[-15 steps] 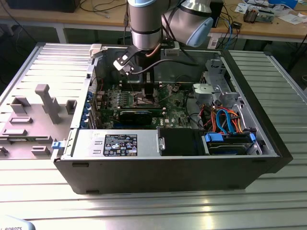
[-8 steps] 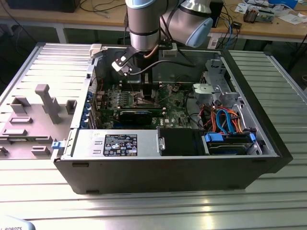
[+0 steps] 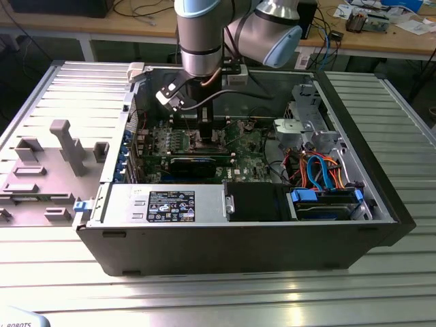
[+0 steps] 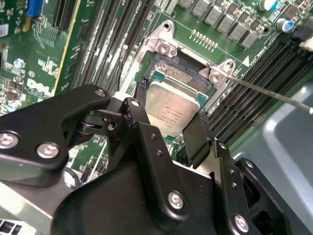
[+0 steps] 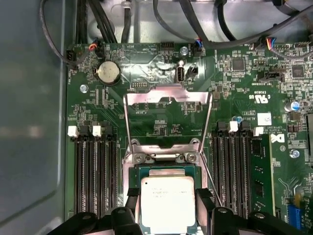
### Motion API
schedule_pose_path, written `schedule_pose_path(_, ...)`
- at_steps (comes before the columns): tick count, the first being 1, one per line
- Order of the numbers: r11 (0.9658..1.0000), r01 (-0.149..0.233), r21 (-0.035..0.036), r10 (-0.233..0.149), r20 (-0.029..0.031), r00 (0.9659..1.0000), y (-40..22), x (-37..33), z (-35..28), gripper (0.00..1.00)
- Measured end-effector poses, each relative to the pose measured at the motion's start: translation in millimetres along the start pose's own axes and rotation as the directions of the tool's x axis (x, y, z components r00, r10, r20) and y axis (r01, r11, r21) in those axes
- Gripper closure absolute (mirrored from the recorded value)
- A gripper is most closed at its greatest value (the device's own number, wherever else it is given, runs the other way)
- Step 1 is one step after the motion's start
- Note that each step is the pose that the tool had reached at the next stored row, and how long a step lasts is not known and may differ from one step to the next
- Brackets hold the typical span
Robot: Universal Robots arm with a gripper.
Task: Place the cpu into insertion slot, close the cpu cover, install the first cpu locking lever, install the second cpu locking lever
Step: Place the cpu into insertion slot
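Ribbed metal table (image 3: 218,300) streaked with overhead glare. Behind, wooden workbenches (image 3: 102,28) littered with cables (image 3: 139,10). At the exterior view's left, grey moulded fixture (image 3: 68,146).

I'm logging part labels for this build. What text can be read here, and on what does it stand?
The label on the power supply: print too small to read.
Top of the cpu: faint etched lines, not legible.
The circuit board: white markings, too blurred to quote.
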State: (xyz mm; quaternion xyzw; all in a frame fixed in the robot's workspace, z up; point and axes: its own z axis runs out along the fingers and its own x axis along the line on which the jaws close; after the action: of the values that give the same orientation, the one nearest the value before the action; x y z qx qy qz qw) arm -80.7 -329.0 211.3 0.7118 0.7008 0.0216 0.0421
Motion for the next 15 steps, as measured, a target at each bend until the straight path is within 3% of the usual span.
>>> schedule_pose_path(15,0.9999,-0.016,0.0005,0.016,0.0040,0.9999,-3.1,0.3,13.1,0.46)
